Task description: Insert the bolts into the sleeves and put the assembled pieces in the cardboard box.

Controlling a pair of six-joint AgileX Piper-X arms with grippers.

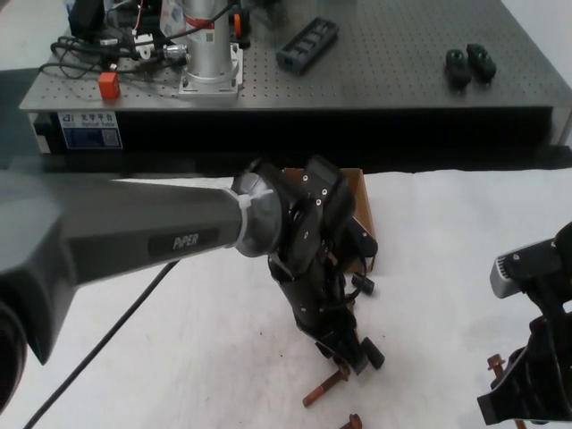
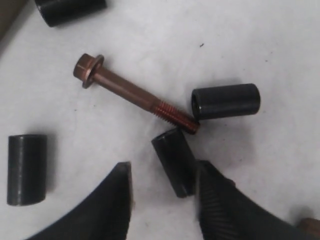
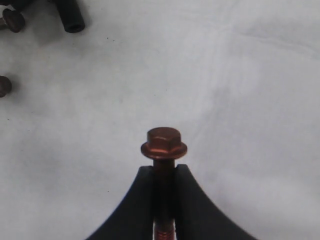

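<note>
My left gripper [image 2: 162,169] is open low over the white cloth, with a black sleeve [image 2: 175,162] lying between its fingers, close against one finger [image 2: 225,205]. A copper bolt [image 2: 130,92] lies just beyond, its threaded tip near a second sleeve [image 2: 226,101]. A third sleeve [image 2: 27,169] lies off to the side. My right gripper [image 3: 163,172] is shut on another copper bolt [image 3: 163,142], whose hex head sticks out past the fingertips. In the high view the left gripper [image 1: 356,351] is in front of the cardboard box [image 1: 357,206], and the right arm [image 1: 536,375] is at the near right.
Loose bolts [image 1: 323,389] lie on the cloth near the left gripper. More sleeves [image 3: 70,15] and bolt heads [image 3: 12,20] show far off in the right wrist view. A perforated metal bench [image 1: 375,63] with gear stands behind the box.
</note>
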